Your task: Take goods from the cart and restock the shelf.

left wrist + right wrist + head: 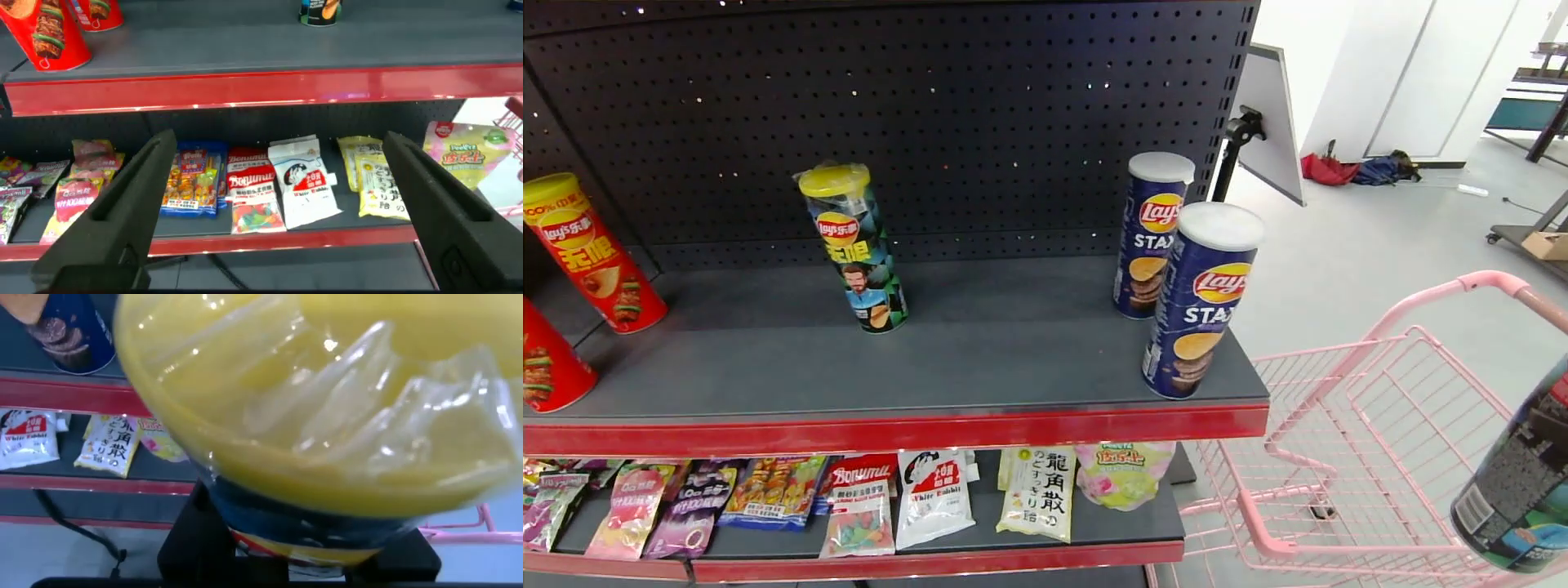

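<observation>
2 dark fingers (192, 539) of the right gripper (298, 559) are clamped on the body of a chip can (1515, 482), its yellow plastic lid pressed up close to the wrist camera. Seen from the head, that can hangs tilted at the far right, dark and patterned, over the near right side of the pink cart (1372, 384), well apart from the shelving. The cart's wire basket stands just beside the right end of the shelves. Over on the other side, the left gripper (278, 143) has its 2 wide fingers (122, 204) spread far apart with nothing between them. It sits in front of the lower shelf (245, 243), facing a row of snack bags (253, 192) that lie flat along it. Above that runs the upper shelf (980, 359) with its red front lip. At its right end 2 cans stand upright: the front blue can (1201, 302) close to the edge and the rear blue can (1152, 237) just behind it, toward the pegboard (980, 122). Near the middle stands 1 yellow-lidded can (858, 245), well apart from the blue pair. At the left end are 2 more, the rear red can (592, 253) and the front red can (547, 359), the latter partly cut off by the view's edge.
</observation>
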Controlling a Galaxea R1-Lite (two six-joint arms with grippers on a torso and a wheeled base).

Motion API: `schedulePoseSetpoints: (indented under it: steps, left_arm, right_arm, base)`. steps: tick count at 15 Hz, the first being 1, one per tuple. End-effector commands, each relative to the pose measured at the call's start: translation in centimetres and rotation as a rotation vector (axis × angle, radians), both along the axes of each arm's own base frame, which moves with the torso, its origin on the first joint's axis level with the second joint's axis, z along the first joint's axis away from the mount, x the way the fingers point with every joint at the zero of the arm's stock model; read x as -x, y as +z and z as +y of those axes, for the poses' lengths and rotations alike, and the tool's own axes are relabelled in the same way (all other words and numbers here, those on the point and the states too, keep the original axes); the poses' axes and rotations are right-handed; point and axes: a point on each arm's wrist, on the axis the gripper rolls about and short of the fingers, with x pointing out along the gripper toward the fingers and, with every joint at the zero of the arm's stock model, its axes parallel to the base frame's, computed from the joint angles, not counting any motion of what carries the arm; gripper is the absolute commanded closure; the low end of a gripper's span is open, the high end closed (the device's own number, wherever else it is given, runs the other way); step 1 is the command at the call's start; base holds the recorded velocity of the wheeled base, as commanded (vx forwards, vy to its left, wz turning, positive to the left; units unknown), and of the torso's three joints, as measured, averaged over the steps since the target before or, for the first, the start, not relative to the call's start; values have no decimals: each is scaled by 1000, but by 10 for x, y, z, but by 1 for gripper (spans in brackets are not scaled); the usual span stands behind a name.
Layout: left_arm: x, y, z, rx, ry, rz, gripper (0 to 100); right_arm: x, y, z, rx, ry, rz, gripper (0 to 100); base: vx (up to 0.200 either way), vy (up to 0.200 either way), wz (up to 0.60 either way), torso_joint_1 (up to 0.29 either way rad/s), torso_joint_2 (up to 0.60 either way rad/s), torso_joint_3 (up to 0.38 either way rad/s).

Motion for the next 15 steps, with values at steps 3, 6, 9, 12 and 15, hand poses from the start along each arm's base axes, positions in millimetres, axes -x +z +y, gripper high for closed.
schedulePoseSetpoints:
  steps: [3,6,9,12,15]
  left_arm:
    - [0,0,0,2,1,1,0]
    - [0,0,0,2,1,1,0]
    - [0,0,0,2,2,1,0]
    - [0,0,0,2,2,1,0]
    - [0,0,0,2,2,1,0]
  right_arm:
    - [23,-7,-3,-11,-1,-66,100]
    - [28,-9,-3,-13,5,-80,100]
    - [36,-18,-4,-14,6,-84,100]
    - [39,-20,-4,-14,10,-93,100]
    - [42,-21,-4,-24,47,-105,100]
  base:
    - [0,200,0,-10,-7,5]
    - [0,200,0,10,2,2]
    - [0,200,0,1,1,5]
    - [0,200,0,4,2,5]
    - [0,200,0,6,1,1]
